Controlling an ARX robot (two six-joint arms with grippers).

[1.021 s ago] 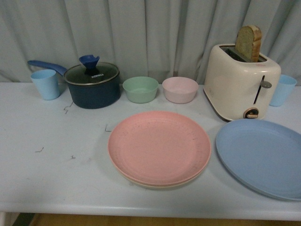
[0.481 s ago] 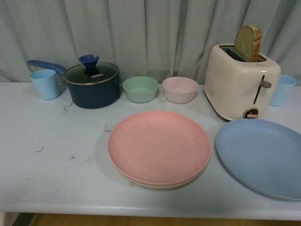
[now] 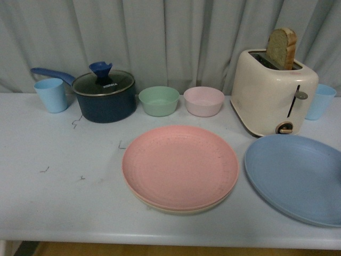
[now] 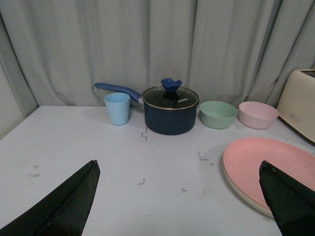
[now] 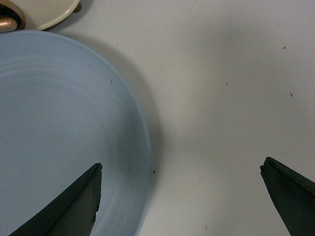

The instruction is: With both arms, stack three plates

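Two plates are already stacked: the pink plate [image 3: 180, 166] lies on the beige plate [image 3: 181, 209] mid-table, and only a thin beige rim shows beneath it. The blue plate [image 3: 298, 178] lies flat and alone to the right of the stack, just in front of the toaster [image 3: 272, 96], apart from both.

Neither arm shows in the front view. In the right wrist view the right gripper [image 5: 180, 168] is spread wide and holds nothing. It hangs over the outer edge of the blue plate, one finger above the plate's surface and the other above bare table [image 5: 231, 98], so the rim runs between them, closer to the plate-side finger. The left gripper [image 4: 178, 163] is also spread and empty. It looks across the table, with the pink plate off to one side near one finger.

The right arm is plainly the nearer one to the blue plate. A round plate has no long axis, so the grip probably depends on the straddled rim: the table-side finger would need to get under the edge before closing. The stack lies to the left of the plate, so the carry would go that way.
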